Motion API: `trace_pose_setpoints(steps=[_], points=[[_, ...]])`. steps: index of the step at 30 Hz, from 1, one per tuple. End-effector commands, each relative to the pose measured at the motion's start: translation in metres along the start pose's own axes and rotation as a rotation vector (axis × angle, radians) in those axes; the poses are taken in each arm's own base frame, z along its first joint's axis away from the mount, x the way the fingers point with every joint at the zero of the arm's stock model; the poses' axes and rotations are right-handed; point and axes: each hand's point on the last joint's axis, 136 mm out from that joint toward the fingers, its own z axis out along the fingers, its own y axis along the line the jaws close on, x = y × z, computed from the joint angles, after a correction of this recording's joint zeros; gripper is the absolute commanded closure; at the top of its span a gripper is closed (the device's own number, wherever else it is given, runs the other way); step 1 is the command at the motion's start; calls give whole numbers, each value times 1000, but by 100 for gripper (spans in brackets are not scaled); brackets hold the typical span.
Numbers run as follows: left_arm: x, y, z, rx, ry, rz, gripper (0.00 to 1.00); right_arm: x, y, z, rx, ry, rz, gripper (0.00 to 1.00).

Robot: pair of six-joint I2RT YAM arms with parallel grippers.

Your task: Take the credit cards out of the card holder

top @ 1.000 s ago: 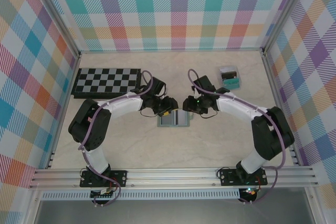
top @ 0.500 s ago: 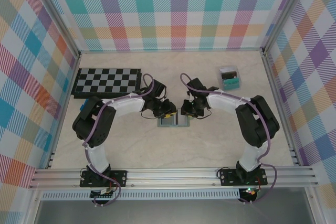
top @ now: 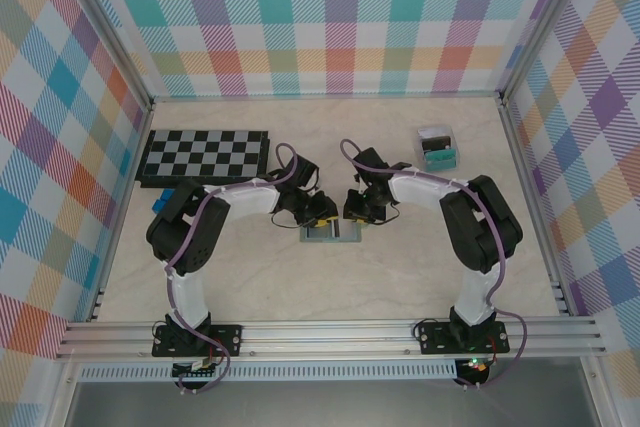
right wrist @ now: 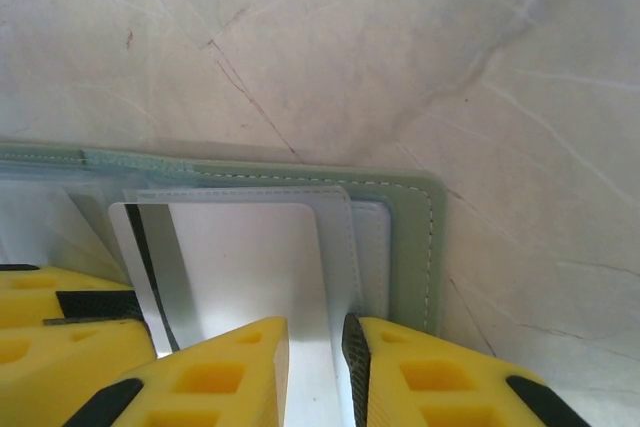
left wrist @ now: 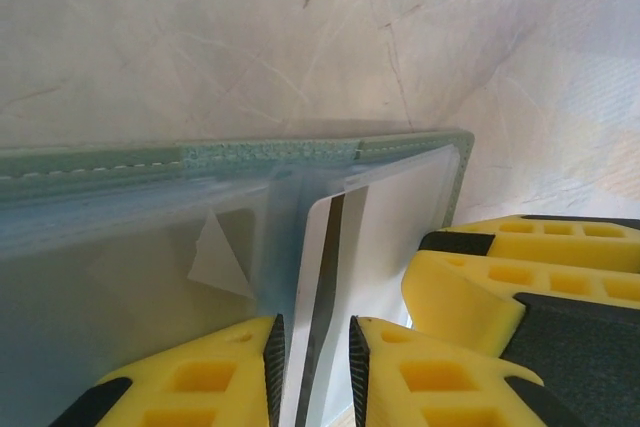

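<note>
We see the card holder (top: 331,231) lying open at mid-desk (top: 400,277). Our left hand (left wrist: 312,367) is open over the edge of a white striped card (left wrist: 325,277) to pull it free; our right hand (right wrist: 315,352) is closing over the holder's other half, apparently to steady it.

We see a matt, marble-look table (right wrist: 300,37) with fine dark veins, a sage-green card holder (right wrist: 410,247) of stitched, soft-looking material with clear glossy plastic pockets, a smooth pale card (left wrist: 385,217), and yellow plastic fingers (left wrist: 200,387) with black ribbed pads.
</note>
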Motion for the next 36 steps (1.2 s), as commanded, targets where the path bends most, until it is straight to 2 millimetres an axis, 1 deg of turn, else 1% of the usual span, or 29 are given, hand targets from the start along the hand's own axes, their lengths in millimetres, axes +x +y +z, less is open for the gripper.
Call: trace_pose_setpoints(steps=[1, 9, 17, 23, 28, 33, 36], points=[[3, 5, 6, -3, 22, -3, 74, 12, -10, 13, 38, 63, 25, 75], [5, 6, 7, 5, 26, -1, 76, 14, -13, 17, 48, 80, 40, 76], [5, -1, 4, 59, 18, 16, 82, 16, -16, 17, 59, 91, 55, 77], [7, -3, -1, 78, 8, 35, 89, 15, -15, 16, 63, 89, 55, 77], [10, 0, -3, 71, 9, 46, 92, 18, -21, 17, 93, 103, 71, 77], [9, 5, -8, 65, 1, 47, 93, 19, -25, 18, 114, 105, 79, 77], [9, 3, -11, 83, -4, 52, 94, 20, -26, 20, 118, 110, 82, 77]])
